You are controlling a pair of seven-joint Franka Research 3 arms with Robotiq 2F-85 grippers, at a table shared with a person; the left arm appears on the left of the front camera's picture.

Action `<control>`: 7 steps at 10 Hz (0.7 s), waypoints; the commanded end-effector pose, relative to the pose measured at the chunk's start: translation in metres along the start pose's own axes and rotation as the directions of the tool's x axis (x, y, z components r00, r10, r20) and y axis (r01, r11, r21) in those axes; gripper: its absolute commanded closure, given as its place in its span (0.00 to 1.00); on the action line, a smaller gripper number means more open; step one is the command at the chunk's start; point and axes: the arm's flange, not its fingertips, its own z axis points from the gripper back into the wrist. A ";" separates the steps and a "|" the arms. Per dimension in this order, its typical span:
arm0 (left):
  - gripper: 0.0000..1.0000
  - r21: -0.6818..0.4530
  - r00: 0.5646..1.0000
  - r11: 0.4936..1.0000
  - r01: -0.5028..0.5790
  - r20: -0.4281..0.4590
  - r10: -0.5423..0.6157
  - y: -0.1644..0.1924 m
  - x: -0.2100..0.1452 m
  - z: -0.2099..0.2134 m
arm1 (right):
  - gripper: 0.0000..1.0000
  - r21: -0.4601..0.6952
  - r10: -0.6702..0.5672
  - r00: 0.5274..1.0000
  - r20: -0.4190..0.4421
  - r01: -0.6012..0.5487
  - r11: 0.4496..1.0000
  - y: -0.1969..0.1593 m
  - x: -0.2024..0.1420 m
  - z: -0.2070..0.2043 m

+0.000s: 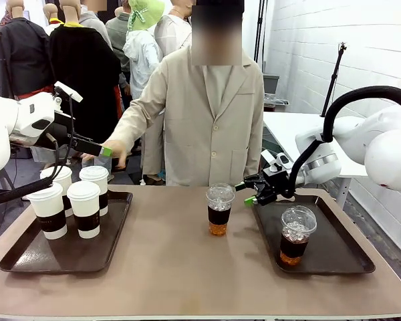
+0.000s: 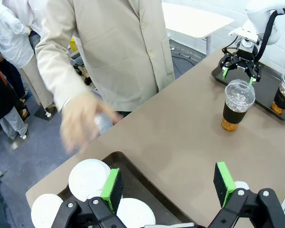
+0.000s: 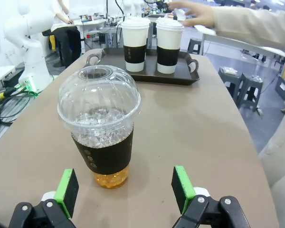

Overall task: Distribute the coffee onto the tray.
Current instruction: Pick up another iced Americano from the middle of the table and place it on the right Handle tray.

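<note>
From where I stand, the right claw has its green pads spread wide short of an iced coffee cup, which is off toward the left pad. The pads are about level with the dark sleeve but do not touch it, which reads to me as the approach for a grasp at the stiffest part of a soft plastic cup. That cup stands upright on the bare desk, between the two trays and just beside the left edge of the right tray, so it is the one drink not yet on a tray. The second iced coffee sits upright on that right tray, near its front left corner, with bare room beside it. The four white paper cups are bunched toward the far end of the left tray, lids on. The left claw hangs open and empty above them, high enough, I'd guess, to keep clear of the lids. The person's hand hovers close to that claw by the far edge of the desk; whether it holds anything is too blurred to tell.
</note>
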 end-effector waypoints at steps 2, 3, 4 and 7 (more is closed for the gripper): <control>0.00 0.003 1.000 1.000 -0.009 -0.003 0.009 0.000 -0.001 -0.001 | 0.00 -0.001 0.000 1.000 -0.002 0.000 1.000 0.001 0.001 0.000; 0.00 0.003 1.000 1.000 -0.009 -0.003 0.009 0.000 -0.001 -0.001 | 0.00 -0.001 0.000 1.000 -0.002 0.000 1.000 0.001 0.001 0.000; 0.00 0.003 1.000 1.000 -0.009 -0.003 0.009 0.000 -0.001 -0.001 | 0.00 -0.001 0.000 1.000 0.000 0.000 1.000 0.000 0.000 0.000; 0.00 0.003 1.000 1.000 -0.009 -0.003 0.009 0.000 -0.001 -0.001 | 0.00 -0.094 0.005 1.000 0.007 -0.004 0.996 -0.002 -0.006 -0.020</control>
